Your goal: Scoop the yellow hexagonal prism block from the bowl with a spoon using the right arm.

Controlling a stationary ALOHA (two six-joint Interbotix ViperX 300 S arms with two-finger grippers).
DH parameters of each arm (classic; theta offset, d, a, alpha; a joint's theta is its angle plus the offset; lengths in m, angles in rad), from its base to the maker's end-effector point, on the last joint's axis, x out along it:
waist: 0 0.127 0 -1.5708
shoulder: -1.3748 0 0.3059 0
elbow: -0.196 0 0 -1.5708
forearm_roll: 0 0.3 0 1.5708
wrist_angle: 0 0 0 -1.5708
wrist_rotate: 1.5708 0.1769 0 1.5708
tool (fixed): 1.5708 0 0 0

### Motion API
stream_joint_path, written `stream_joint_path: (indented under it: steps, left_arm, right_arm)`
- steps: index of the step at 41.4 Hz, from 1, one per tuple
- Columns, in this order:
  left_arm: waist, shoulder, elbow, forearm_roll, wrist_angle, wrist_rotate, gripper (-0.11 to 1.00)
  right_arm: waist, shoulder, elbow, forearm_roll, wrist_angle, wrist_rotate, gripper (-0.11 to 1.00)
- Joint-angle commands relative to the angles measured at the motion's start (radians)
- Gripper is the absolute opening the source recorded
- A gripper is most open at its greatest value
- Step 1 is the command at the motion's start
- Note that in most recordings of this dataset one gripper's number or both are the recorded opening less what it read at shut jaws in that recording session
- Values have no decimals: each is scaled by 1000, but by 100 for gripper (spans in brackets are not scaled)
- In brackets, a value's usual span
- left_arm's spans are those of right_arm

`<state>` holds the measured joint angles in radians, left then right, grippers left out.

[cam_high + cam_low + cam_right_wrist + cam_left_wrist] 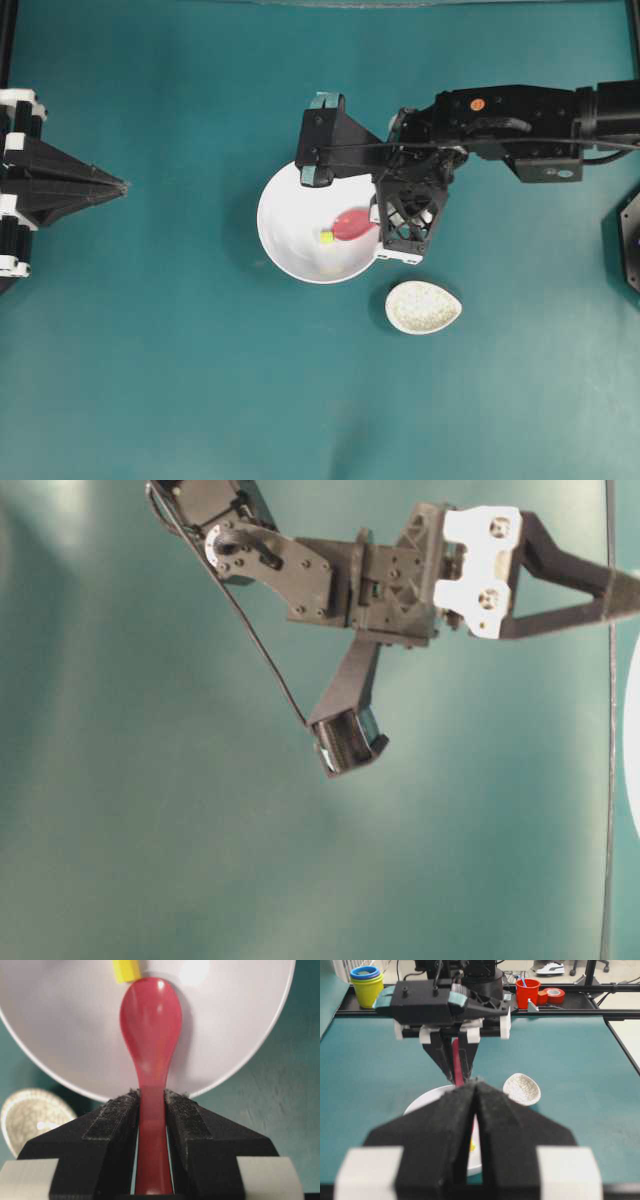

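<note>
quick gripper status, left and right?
Left gripper: shut, holding nothing.
Right gripper: shut on the pink-red spoon, its scoop inside the white bowl next to the yellow block.

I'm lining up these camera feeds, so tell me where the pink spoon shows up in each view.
Overhead: the spoon lies over the right part of the bowl, scoop beside the yellow block.
Table-level: not in it.
Left wrist: its handle shows, hanging from the right gripper above centre, and a sliver of its scoop by the yellow block.
Right wrist: centre, handle clamped between the pads, scoop over the bowl.
Shared landmark: the white bowl.
</note>
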<state>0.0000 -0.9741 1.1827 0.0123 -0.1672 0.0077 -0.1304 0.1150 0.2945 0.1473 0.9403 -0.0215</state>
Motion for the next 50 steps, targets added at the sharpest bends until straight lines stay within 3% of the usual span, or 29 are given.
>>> stream_joint_path:
  steps: [1,25,50]
  left_arm:
    - [2,5,-18,2,-6,0,1]
    - [2,5,-18,3,-5,0,1]
    - [0,5,-18,2,-5,0,1]
  right_arm:
    - [5,-8,-21,-2,-26,-3,22]
    - [9,15,-29,-6,-222,-11,22]
    - [9,-28,-67,-8,-265,-11,22]
